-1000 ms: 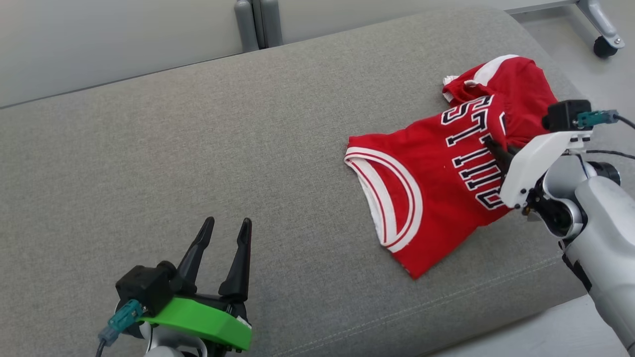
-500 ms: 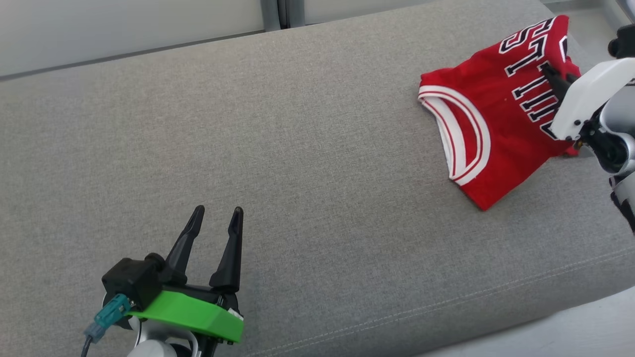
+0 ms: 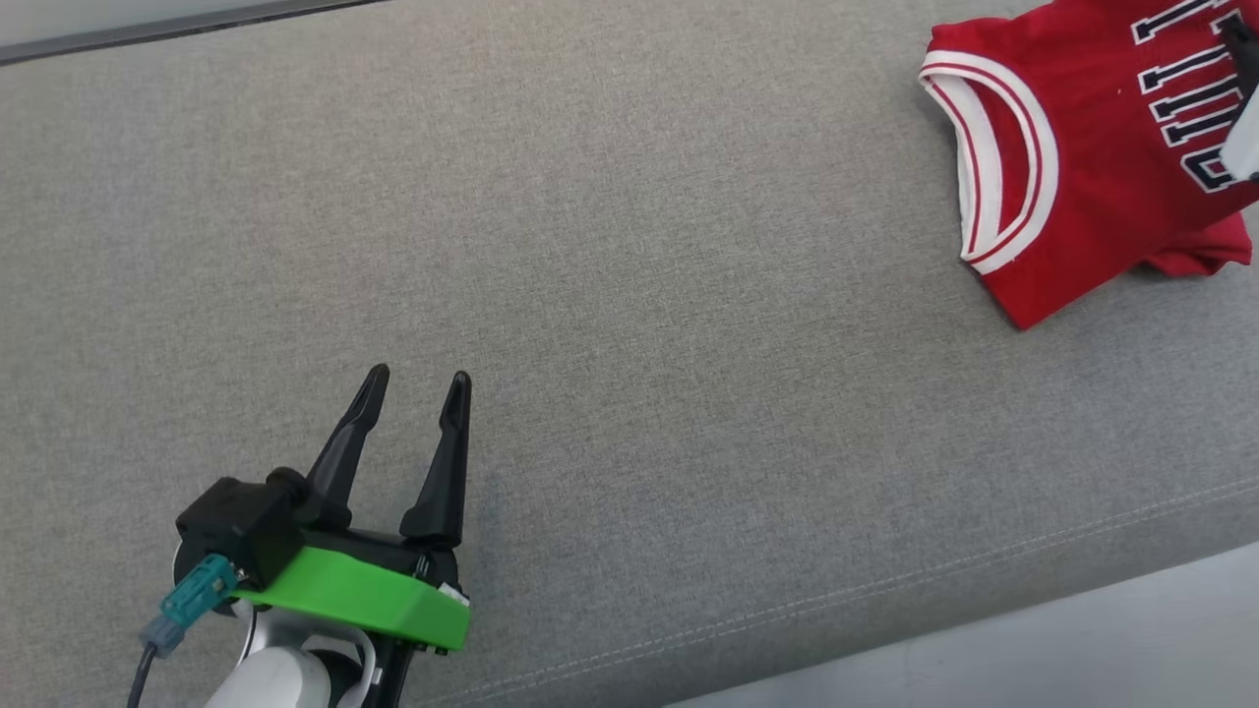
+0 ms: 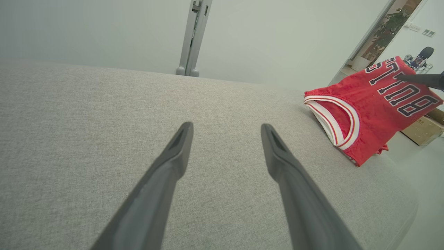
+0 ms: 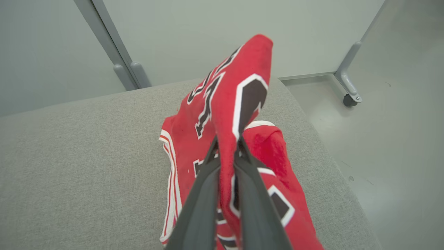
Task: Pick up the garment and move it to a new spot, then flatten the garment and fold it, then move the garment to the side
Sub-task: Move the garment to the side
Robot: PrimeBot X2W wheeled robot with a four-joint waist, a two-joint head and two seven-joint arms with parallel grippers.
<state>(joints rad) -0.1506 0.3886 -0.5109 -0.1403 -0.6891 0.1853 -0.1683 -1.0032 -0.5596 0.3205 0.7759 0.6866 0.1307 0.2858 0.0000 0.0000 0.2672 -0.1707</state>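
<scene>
From my head, my left gripper [image 3: 418, 376] sits low on the left above the grey cushion [image 3: 629, 246], its fingers spread wide with nothing between them. The garment [image 3: 1082, 167], a red jersey, lies in the top right corner. The top and right edges of the view cut it off, so I cannot see how far it reaches. Of my right gripper [image 3: 1241, 44] I catch a dark fingertip and a sliver of white casing at the right edge, too little to judge its grip from here. A wide stretch of bare cushion lies between my two grippers. A stitched seam [image 3: 885, 590] runs along the front edge, with pale floor [image 3: 1082, 649] beyond it.

Along my left wrist, both fingers stand well apart over bare fabric. The jersey is far to the right near the cushion's end, its lettered part raised, and a dark finger comes in from the right onto the letters. A cardboard box [image 4: 421, 130] shows partly behind it.

Along my right wrist, my two fingers are pressed together on a fold of the jersey. The fold rises in a ridge above the tips and hides their inner faces. The rest drapes to the cushion and runs off the bottom edge. To the right the cushion ends, and there is open floor with a caster [image 5: 348, 100].
</scene>
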